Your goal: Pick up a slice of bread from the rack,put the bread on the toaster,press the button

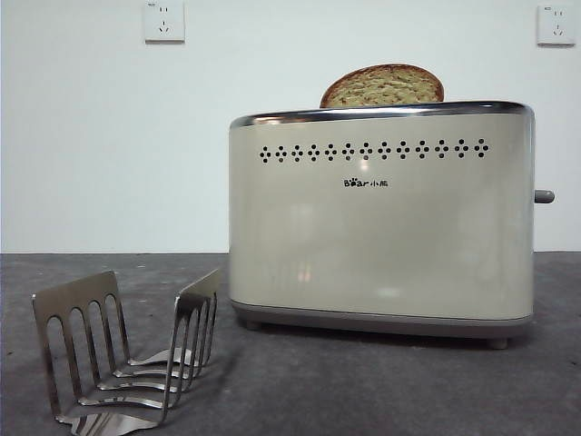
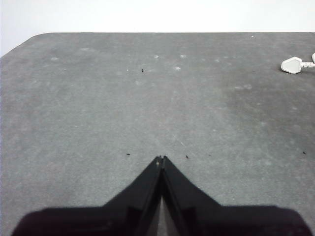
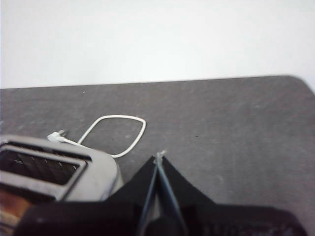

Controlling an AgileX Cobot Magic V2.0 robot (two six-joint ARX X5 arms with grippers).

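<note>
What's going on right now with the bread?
Left gripper and right gripper shut, empty. Slice of bread in toaster. Button unobstructed.

A staged test bench in a lab or plain indoor room, not a lived-in kitchen; a bare white wall (image 1: 82,136) carries two white wall sockets (image 1: 163,21); a grey felt-like tabletop (image 2: 98,108) holds only a toaster (image 1: 381,218), a steel rack (image 1: 127,363) and a loose white cord (image 3: 118,135) with a plug (image 2: 294,64), unplugged.
</note>
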